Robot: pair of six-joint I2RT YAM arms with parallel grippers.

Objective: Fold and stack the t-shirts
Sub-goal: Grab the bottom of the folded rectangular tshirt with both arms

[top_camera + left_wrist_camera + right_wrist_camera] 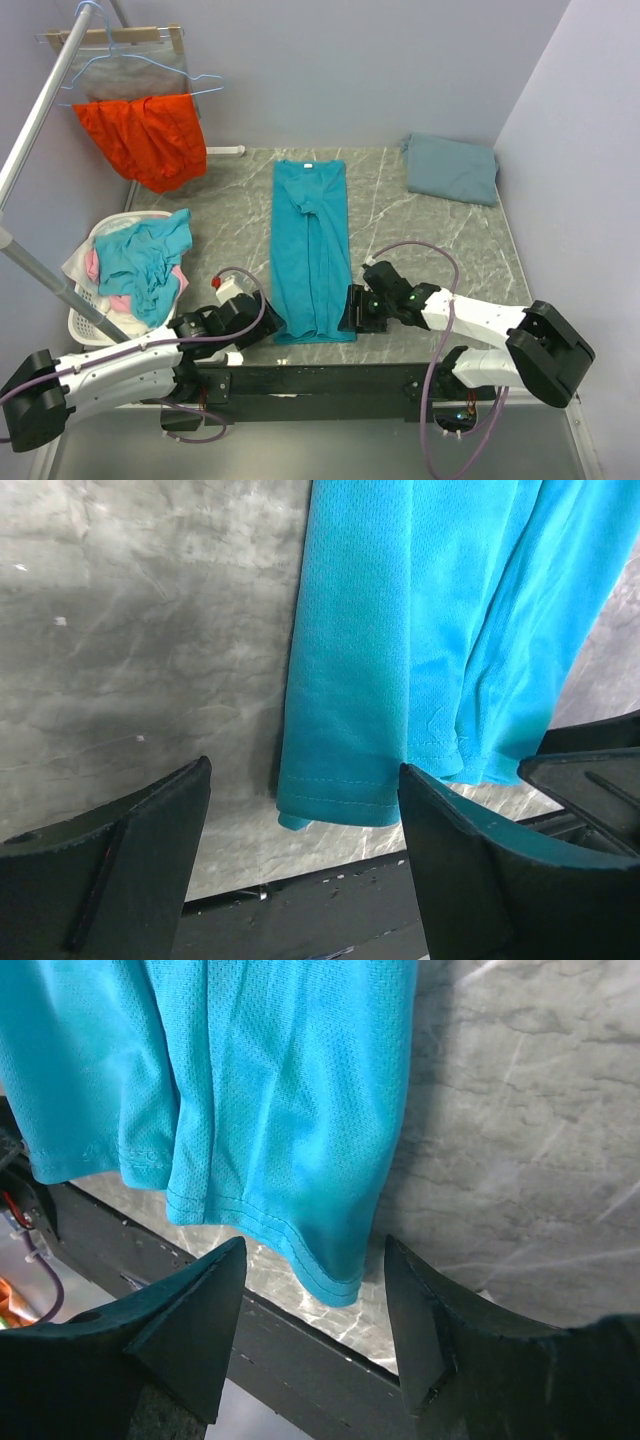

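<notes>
Garment: teal t-shirt (311, 250) lay as a long strip.
Left gripper (305, 770): jaws apart at its near left corner.
Right gripper (315, 1245): jaws apart at its near right corner.

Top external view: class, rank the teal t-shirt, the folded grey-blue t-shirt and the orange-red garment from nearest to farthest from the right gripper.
1. Teal t-shirt: spread out in the middle, its near hem corner right beside the right gripper.
2. Grey-blue t-shirt: folded at the far right corner.
3. Orange-red garment: hanging at the far left.
</notes>
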